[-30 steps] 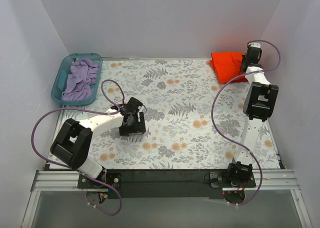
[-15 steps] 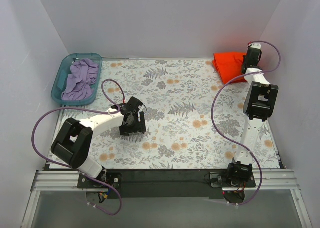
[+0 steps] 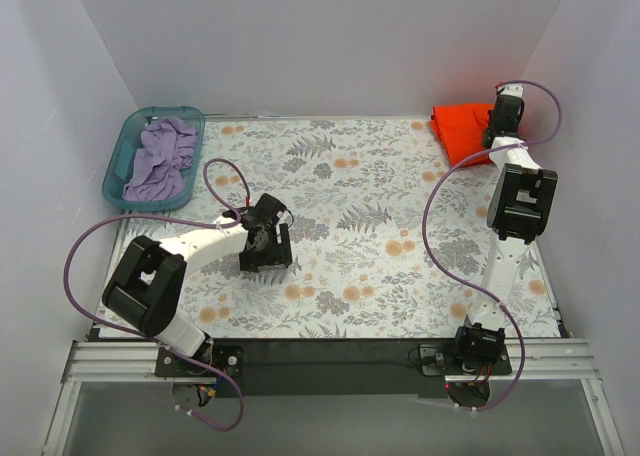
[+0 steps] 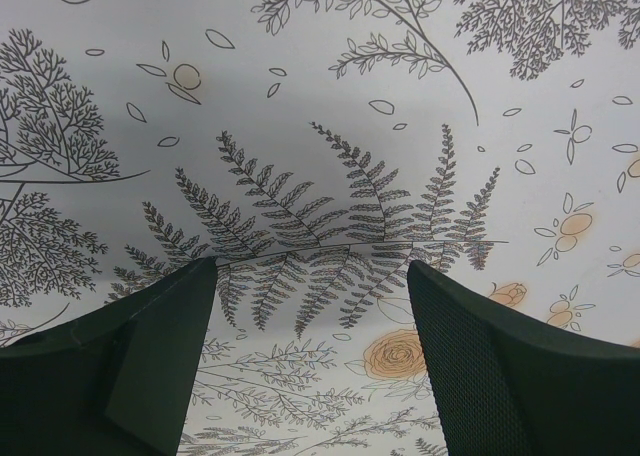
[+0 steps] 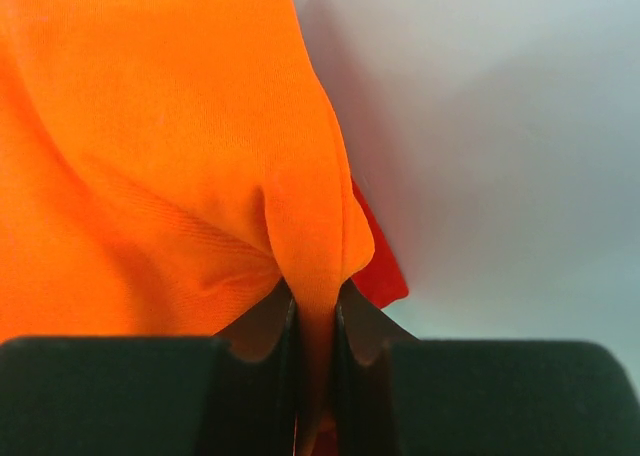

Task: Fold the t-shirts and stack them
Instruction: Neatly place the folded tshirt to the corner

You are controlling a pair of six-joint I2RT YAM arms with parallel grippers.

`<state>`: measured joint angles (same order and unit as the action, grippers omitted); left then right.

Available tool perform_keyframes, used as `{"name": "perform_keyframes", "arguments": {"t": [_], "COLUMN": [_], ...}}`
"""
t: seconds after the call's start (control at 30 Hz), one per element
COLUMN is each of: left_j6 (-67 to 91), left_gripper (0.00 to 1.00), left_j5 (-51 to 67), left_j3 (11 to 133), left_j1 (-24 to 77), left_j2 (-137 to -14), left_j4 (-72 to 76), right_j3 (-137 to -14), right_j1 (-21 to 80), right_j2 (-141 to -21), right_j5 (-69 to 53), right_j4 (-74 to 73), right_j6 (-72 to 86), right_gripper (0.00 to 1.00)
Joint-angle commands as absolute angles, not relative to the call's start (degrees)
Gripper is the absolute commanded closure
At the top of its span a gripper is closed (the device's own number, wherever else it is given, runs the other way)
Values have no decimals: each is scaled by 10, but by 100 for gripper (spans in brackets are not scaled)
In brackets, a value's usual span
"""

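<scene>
The bright orange t-shirt lies bunched at the table's far right corner, against the back wall. My right gripper is shut on a fold of it; in the right wrist view the orange cloth is pinched between the jaws at my right gripper. A sliver of the deeper red t-shirt shows behind the orange fold. My left gripper is open and empty, low over the flowered tablecloth at the left centre; it also shows in the left wrist view.
A teal bin with a lilac cloth stands at the far left. White walls enclose the table on three sides. The flowered tablecloth covers the table.
My right gripper has drawn the orange t-shirt further right and back toward the corner. The left arm has not moved.
</scene>
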<state>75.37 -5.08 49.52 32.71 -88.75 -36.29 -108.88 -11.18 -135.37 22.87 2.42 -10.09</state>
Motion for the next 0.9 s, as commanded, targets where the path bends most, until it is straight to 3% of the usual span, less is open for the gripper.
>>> {"name": "perform_keyframes", "arguments": {"t": [0.0,0.13,0.37,0.43,0.53,0.57,0.87], "left_j6": [756,756,755,756,758,759,772], "left_gripper": [24,24,24,24,24,24,24], "left_j5": [-21,-20,-20,-20,-20,-20,-24], "left_j3": [493,494,494,494,492,490,478], "left_j1": [327,327,328,328,328,329,330], "left_j2": [-904,-906,-902,-899,-891,-885,-831], "left_j4": [-358,-359,-359,-359,-360,-360,-363], "right_j3": [-1099,-1097,-1100,-1102,-1102,-1100,-1057], "right_j1": [-118,-118,-116,-111,-98,-92,-39], "right_j2": [-1311,-1312,-1316,-1310,-1301,-1297,-1230], "right_j5": [269,280,318,347,387,391,417], "right_j4": [76,83,88,90,102,105,121], "right_j6": [-118,-121,-127,-140,-163,-182,-239], "right_gripper": [99,98,72,68,52,33,23]}}
